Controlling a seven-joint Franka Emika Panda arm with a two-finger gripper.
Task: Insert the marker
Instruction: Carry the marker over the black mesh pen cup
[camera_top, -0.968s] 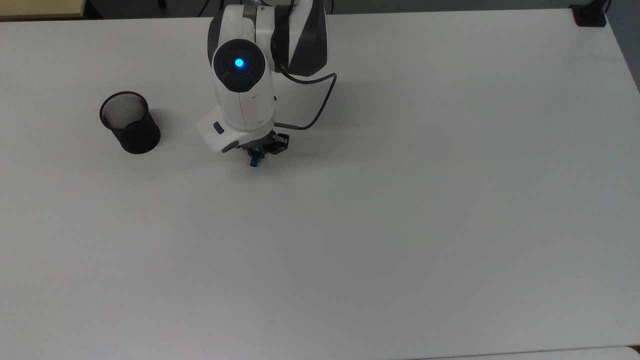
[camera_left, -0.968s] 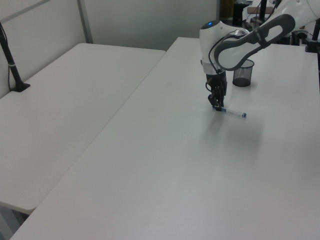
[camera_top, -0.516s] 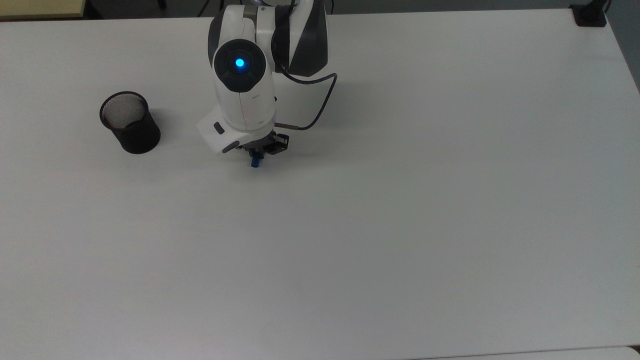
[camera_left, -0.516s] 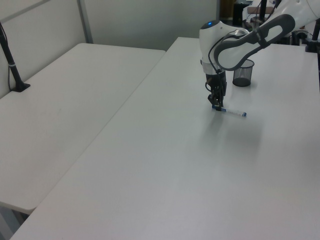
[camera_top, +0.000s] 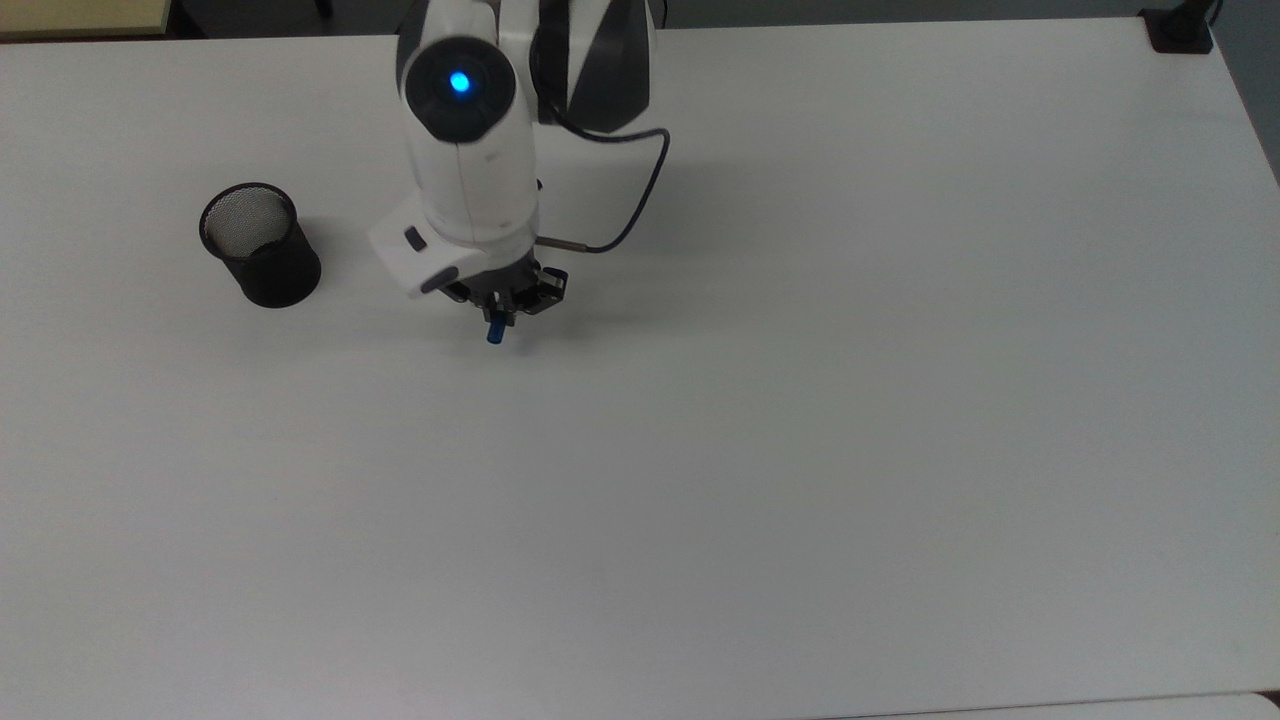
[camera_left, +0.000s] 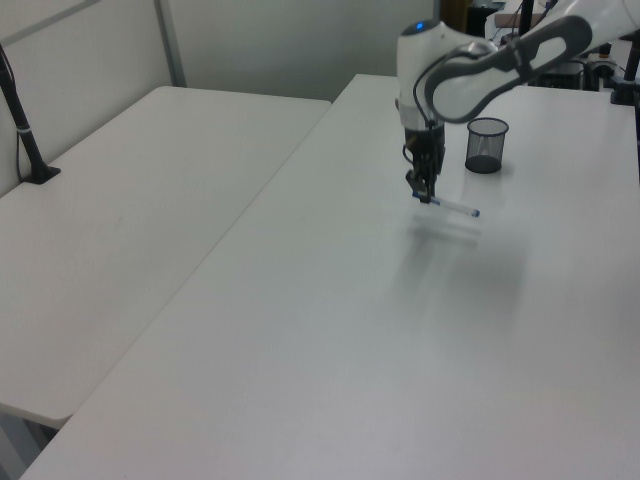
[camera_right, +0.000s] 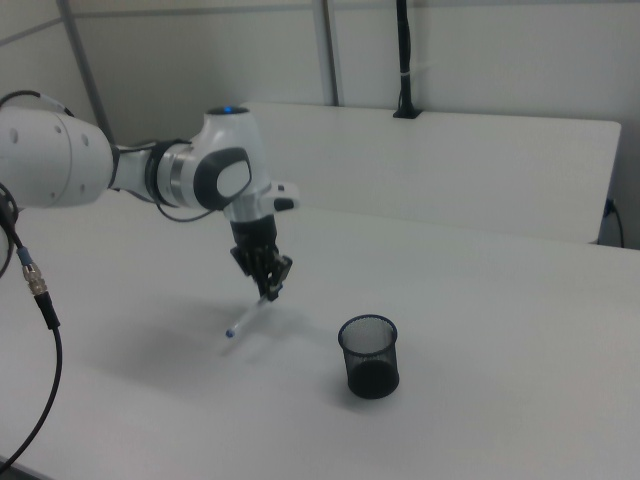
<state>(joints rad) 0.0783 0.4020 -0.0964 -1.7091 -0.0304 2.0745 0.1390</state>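
Note:
My gripper (camera_top: 499, 312) is shut on the marker (camera_left: 452, 207) near its blue-capped end and holds it just above the white table (camera_top: 800, 420). The marker (camera_right: 249, 316) hangs tilted, its free tail end lower than the gripped end in the right view. In the top view the blue cap (camera_top: 495, 335) sticks out below the fingers. The black mesh cup (camera_top: 259, 244) stands upright on the top view's left, apart from the gripper. The same cup (camera_left: 486, 146) lies beyond the gripper in the left view, and the cup (camera_right: 368, 356) is to the marker's right in the right view.
A dark cable (camera_top: 640, 195) loops from the wrist on the top view's right. A black clamp (camera_top: 1180, 30) sits at the table's far right corner. A second white table (camera_left: 130, 210) with a black post (camera_left: 22, 125) adjoins on the left view's left.
The gripper has risen with the marker, which lay on the table before and now hangs tilted above it. The arm has shifted slightly toward the top view's left.

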